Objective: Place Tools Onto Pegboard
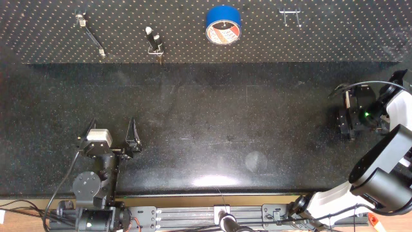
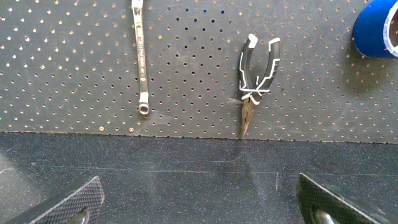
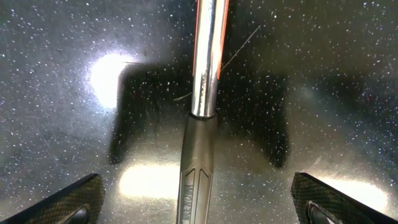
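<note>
Jaws on the right stand wide open over a tool [image 3: 202,93] that lies flat on the surface [image 3: 50,124], out at its right end, running straight between them and touching neither. Left jaws gape too, holding nothing, facing the pegboard [image 2: 62,74] where wrench [image 2: 142,62], pliers [image 2: 250,99] and blue tape [image 2: 373,28] hang, well apart from that tool.

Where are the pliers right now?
The pliers hang on the pegboard, left of centre in the top view, between the wrench and the blue tape roll.

Open worktop [image 1: 212,116] (pegboard [image 1: 180,19] behind)
</note>
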Motion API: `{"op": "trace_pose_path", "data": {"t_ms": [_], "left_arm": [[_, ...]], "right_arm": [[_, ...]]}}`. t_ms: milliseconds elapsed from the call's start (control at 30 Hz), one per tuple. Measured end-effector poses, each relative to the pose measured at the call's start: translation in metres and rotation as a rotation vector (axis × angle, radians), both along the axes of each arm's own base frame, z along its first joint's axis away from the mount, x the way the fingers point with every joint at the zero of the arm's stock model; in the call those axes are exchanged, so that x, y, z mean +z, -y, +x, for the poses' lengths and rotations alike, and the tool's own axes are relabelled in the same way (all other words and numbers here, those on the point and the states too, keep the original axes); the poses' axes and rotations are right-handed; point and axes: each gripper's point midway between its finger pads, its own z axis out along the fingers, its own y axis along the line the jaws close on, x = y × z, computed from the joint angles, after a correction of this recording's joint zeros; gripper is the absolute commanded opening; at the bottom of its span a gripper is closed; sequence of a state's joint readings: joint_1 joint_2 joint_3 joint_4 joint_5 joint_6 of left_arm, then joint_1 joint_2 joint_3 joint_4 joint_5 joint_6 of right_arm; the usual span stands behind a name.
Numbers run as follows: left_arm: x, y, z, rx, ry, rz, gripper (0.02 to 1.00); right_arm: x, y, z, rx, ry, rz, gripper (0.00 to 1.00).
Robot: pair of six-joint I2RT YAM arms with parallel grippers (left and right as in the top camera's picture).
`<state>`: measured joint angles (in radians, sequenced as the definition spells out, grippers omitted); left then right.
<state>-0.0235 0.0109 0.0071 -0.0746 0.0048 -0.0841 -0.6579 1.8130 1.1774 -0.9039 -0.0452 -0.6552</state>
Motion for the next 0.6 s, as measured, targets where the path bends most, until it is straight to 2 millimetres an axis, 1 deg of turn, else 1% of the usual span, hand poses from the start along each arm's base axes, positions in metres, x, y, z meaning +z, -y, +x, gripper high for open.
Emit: {"op": "trace_pose_path", "data": {"t_ms": [233,400,467,600], "left_arm": [[0.0000,0.0000,0.0000,0.000,0.000,0.000,0.996],[0.0000,0.0000,0.0000,0.000,0.000,0.000,0.996],[0.0000,0.0000,0.0000,0.000,0.000,0.000,0.998],[0.0000,0.0000,0.0000,0.000,0.000,0.000,0.996]], "right_arm": [[-0.0061,-0.0002,-0.0021,0.001,-0.020,0.007,0.974],[-0.0062,0.0003,-0.0026,0.016,-0.022,0.003,0.978],[-0.0063,0.0019,-0.0037,0.042,-0.029,-0.006,0.996],[-0.0063,0.0020,-0.0055,0.073,-0.037,-0.010,0.934]]}}
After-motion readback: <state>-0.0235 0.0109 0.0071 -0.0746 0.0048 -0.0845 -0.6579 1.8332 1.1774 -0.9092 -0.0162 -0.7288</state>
